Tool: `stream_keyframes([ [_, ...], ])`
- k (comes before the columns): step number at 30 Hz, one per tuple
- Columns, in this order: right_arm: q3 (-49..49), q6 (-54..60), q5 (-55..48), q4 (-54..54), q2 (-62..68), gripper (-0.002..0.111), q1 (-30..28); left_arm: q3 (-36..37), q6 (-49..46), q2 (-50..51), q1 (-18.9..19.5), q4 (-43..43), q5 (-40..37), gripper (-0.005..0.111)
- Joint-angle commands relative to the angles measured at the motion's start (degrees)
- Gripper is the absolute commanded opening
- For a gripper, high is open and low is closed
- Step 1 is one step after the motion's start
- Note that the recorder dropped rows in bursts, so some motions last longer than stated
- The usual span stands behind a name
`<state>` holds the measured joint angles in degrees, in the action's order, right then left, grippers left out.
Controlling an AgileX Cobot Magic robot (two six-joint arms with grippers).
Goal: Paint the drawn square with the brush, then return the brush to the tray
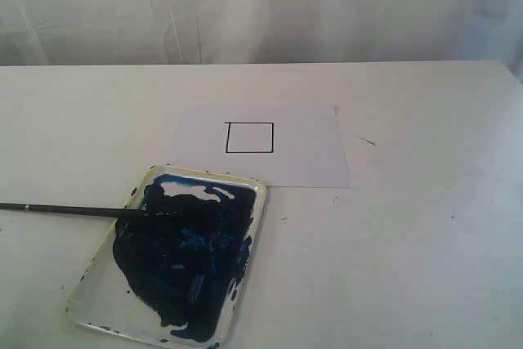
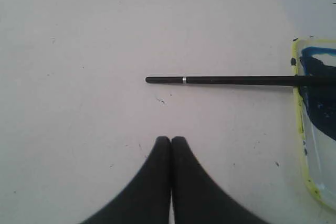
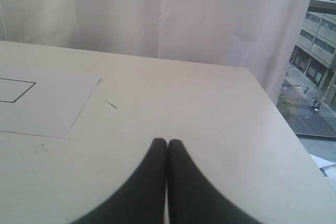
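0 of 2 steps done: square (image 1: 249,137) blank, brush (image 2: 226,80) lying just ahead of the left gripper (image 2: 170,140) with its tip in the tray (image 2: 301,124), left and right gripper (image 3: 167,142) both pinched closed and empty, painting and return still to do.

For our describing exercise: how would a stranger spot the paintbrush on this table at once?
On the white table, find the shallow white tray smeared with dark blue paint, at the front left. A long, thin black-handled paintbrush lies across its left rim, tip in the paint, handle pointing left. Nothing else there is thin and stick-like.
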<state>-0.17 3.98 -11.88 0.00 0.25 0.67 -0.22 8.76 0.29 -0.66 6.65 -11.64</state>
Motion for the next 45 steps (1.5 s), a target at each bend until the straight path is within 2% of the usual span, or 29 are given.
stream_keyframes([
  [1, 0.17, 0.07, 0.15, 0.0, -0.25, 0.0, 0.44, 0.22, 0.21, -0.29, -0.3, -0.41, -0.31, 0.0],
  [20, 0.17, 0.05, 0.7, 0.0, -0.25, 0.0, 0.44, 0.22, -0.05, -0.29, -0.3, 0.26, 0.79, 0.0],
  [24, 0.17, 0.05, 5.7, 0.0, -0.25, 0.0, 0.44, 0.22, 0.66, -0.29, -0.3, -0.21, 8.0, 0.0],
  [27, 0.17, -0.37, 11.88, 2.02, -0.25, 0.0, 0.44, 0.22, 5.25, -0.29, -0.3, -0.21, 13.71, 0.0],
  [29, 0.17, -3.09, 15.97, 3.28, -0.25, 0.0, 0.44, 0.04, 9.65, -0.29, -0.3, -0.21, 14.18, 0.0],
  [34, -1.35, -6.94, 15.75, 3.28, -0.25, 0.0, 0.44, -5.85, 9.87, -0.29, -0.3, -0.21, 9.07, 0.0],
  [45, -12.2, -6.96, 9.51, 3.28, -0.25, 0.0, 0.44, -19.18, 9.87, -0.29, -0.3, -0.53, -3.02, 0.0],
])
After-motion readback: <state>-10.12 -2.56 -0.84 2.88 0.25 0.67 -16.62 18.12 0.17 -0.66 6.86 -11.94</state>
